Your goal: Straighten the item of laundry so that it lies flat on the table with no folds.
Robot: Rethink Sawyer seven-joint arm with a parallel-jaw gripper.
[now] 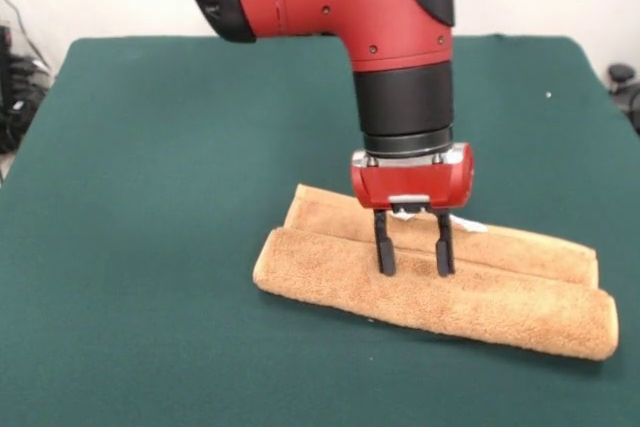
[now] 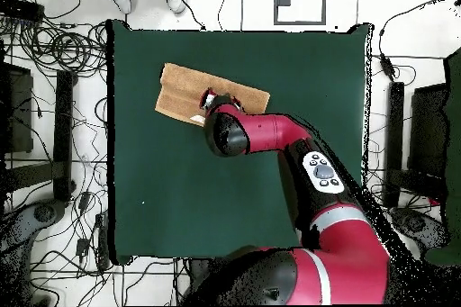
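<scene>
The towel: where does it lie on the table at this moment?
In the front view the towel, folded into long rolls, lies right of centre on the green table, directly beneath the open gripper.

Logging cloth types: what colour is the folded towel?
Orange-tan terry towel, plain; clearest in the front view.

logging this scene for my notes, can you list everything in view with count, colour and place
towel: one, orange-tan, folded into a long strip of two rolled layers, lying on the table toward the camera side in the front view
tag: one, white, small, on the towel's upper layer just beside the end effector
table: one, dark green cloth cover, fills most of both views
cables: many, dark, on the pale floor around the table in the overhead view
arm: one, red and black, reaching from the base over the table to the towel
end effector: one, red body with black fingers, open, tips down on the towel
</scene>
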